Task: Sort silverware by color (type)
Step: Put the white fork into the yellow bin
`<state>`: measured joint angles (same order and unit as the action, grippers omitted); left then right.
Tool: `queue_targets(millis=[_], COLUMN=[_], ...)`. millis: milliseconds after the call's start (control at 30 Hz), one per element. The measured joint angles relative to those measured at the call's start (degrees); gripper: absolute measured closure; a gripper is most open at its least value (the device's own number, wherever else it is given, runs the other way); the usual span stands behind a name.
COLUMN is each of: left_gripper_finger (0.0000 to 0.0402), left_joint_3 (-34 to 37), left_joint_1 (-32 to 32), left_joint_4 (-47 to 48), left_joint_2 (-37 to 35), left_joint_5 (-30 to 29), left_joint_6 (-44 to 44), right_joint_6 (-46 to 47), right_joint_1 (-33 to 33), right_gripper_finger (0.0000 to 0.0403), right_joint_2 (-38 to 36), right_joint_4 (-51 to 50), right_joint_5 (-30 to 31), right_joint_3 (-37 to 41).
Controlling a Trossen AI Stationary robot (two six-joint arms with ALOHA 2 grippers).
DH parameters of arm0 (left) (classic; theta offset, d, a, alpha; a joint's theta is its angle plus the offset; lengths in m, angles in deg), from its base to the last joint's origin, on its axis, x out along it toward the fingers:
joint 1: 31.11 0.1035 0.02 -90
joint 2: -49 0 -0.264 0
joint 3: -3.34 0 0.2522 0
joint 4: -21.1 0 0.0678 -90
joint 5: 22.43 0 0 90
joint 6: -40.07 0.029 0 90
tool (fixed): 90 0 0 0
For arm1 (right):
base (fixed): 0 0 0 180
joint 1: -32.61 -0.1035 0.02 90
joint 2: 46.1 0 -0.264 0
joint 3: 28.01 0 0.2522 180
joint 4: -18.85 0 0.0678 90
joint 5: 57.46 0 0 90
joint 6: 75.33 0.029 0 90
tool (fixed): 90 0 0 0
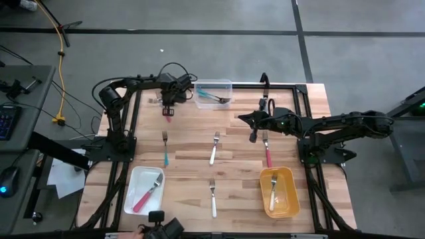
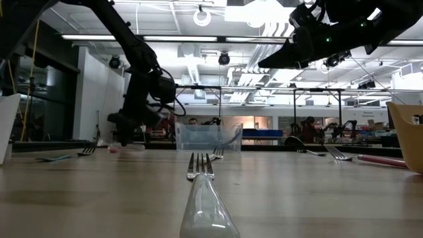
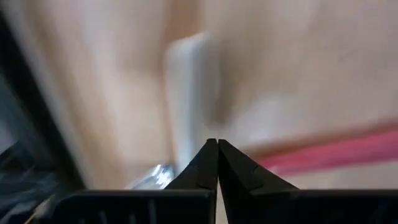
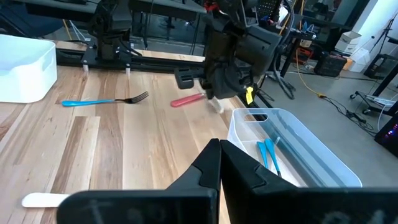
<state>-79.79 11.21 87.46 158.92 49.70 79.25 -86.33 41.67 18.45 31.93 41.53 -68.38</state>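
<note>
My left gripper (image 1: 167,108) is shut at the table's far left, low over a pink-handled fork (image 4: 186,99) that lies on the wood. In the left wrist view the fingertips (image 3: 217,144) stand between the fork's silver head (image 3: 152,177) and its pink handle (image 3: 348,152). A white piece (image 4: 216,106) lies just beside them. My right gripper (image 1: 253,137) is shut and empty, well above the table right of centre (image 2: 264,64), over bare wood left of a pink fork (image 1: 267,154). A teal fork (image 1: 165,149) and two white forks (image 1: 214,149) (image 1: 212,198) lie loose on the table. My left gripper points down with its shut fingertips over the pink fork's neck, between head and handle. I cannot tell whether they touch it. The fork lies flat on the table.
A clear bin (image 1: 214,85) with teal forks stands at the far middle. A white tray (image 1: 136,174) with a pink fork is at the near left. A yellow bin (image 1: 265,176) with a white fork is at the near right. Black frame rails border the table.
</note>
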Motion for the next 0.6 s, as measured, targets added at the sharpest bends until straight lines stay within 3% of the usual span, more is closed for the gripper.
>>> queue_targets(millis=[133,300,467,600], left_gripper_finger=[0.0400,0.0397,0.0362,0.0321], left_joint_3=[0.07,0.05,0.01,0.01], left_joint_1=[-1.35,-4.11,-5.87,-3.82], left_joint_4=[1.75,1.46,1.28,3.43], left_joint_2=[0.01,-0.07,-1.42,-1.52], left_joint_5=[3.51,3.02,0.44,-2.61], left_joint_6=[-1.01,-1.68,-8.64,-17.67], right_joint_6=[0.00,0.00,-0.05,-0.24], right_joint_1=[0.00,0.00,0.00,0.00], right_gripper_finger=[0.0402,0.0402,0.0402,0.0402], right_joint_2=[0.00,0.00,0.00,0.00], right_joint_4=[0.01,0.00,-0.01,-0.01], right_joint_5=[0.00,0.00,-0.52,-0.57], right_joint_3=[0.00,0.00,0.00,0.00])
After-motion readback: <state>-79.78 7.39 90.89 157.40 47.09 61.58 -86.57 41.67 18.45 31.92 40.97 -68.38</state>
